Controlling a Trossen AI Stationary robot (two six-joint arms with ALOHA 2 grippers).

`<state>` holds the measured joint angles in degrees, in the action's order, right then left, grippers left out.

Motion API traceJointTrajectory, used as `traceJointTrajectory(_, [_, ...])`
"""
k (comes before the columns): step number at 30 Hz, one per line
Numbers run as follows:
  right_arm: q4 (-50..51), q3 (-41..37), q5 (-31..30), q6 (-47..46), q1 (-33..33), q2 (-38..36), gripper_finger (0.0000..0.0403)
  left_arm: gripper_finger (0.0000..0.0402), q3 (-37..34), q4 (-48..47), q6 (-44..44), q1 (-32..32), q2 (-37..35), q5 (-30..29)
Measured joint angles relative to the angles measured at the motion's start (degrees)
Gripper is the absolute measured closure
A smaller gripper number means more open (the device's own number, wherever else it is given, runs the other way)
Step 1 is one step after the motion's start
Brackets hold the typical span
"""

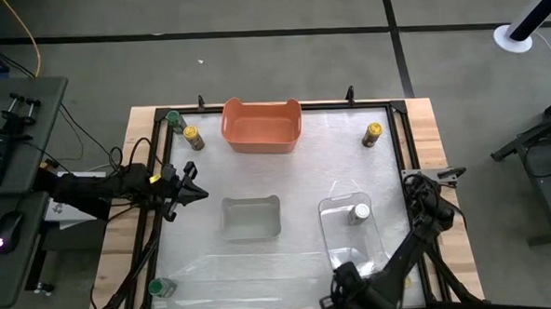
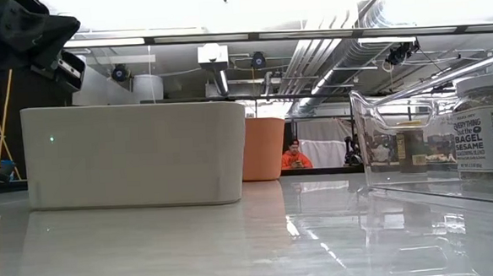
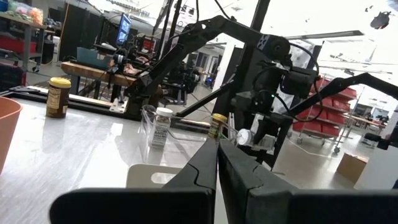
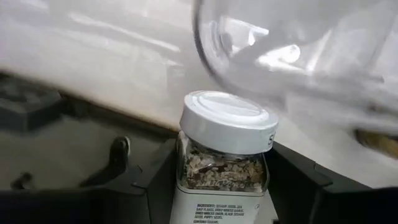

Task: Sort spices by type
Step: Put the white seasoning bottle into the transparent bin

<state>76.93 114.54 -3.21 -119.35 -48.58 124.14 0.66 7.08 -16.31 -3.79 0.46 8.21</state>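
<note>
My right gripper hangs over the table's near edge, just in front of the clear tray, shut on a white-capped spice jar; the high view hides that jar under the gripper. Another white-capped jar stands in the clear tray. Two yellow-capped jars and a green-capped one stand along the far edge. A second green-capped jar stands at the near left corner. My left gripper waits, shut, at the table's left side, left of the grey tray. My right gripper pinches the white-capped jar by its glass body, just below the cap, with one finger on each side. The cap stands out past the fingers toward the clear tray. The jar's base is out of the frame, so I cannot see whether it rests on anything.
An orange bin sits at the middle of the far edge. The grey tray lies at the table's centre, the clear tray to its right. A dark frame rims the table. A person in orange sits far behind the table.
</note>
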Motion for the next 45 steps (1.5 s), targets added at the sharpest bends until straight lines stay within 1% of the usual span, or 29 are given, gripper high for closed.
traceJointTrajectory(7, [2.2,0.0,-1.5,5.3,3.7,0.0,0.0203,0.0399,0.0,0.0,0.0,0.0,0.0,0.0])
traceJointTrajectory(10, [1.6,0.4,-1.4,8.5,4.9,0.0,0.0203,0.0399,0.0,0.0,0.0,0.0,0.0,0.0])
traceJointTrajectory(14, [-0.4,2.5,-1.0,12.8,5.3,0.0,0.0203,0.0399,0.0,0.0,0.0,0.0,0.0,0.0])
traceJointTrajectory(17, [-0.6,5.7,-2.0,17.3,5.3,0.0,0.0203,0.0399,0.0,0.0,0.0,0.0,0.0,0.0])
traceJointTrajectory(19, [-0.6,8.5,-4.5,20.8,5.6,0.0,0.0203,0.0399,0.0,0.0,0.0,0.0,0.0,0.0])
traceJointTrajectory(24, [-0.5,15.0,-14.8,29.3,8.3,-0.1,0.0203,0.0399,0.0,0.0,0.0,0.0,0.0,0.0])
traceJointTrajectory(28, [-0.6,19.2,-20.7,37.1,11.1,-0.1,0.0203,0.0399,0.0,0.0,0.0,0.0,0.0,0.0])
traceJointTrajectory(30, [-0.1,20.6,-22.5,41.3,12.7,-0.2,0.0203,0.0399,0.0,0.0,0.0,0.0,0.0,0.0])
traceJointTrajectory(33, [1.0,19.2,-23.3,45.2,14.9,-2.0,0.0203,0.0399,0.0,0.1,1.2,0.0,0.0,0.0])
traceJointTrajectory(37, [8.0,18.8,-25.3,47.7,16.6,-3.4,0.0203,0.0399,0.0,0.2,2.6,0.0,0.0,0.0])
traceJointTrajectory(40, [13.6,18.8,-26.6,47.0,16.2,-3.8,0.0203,0.0399,0.0,0.4,0.0,0.0,0.0,0.0])
traceJointTrajectory(43, [12.7,16.9,-27.2,47.1,15.2,-5.3,0.0203,0.0399,0.0,0.8,-1.7,0.0,0.0,0.0])
traceJointTrajectory(45, [13.1,14.7,-27.1,44.6,14.4,-6.1,0.0203,0.0399,0.0,2.3,-2.9,0.0,0.0,-0.1])
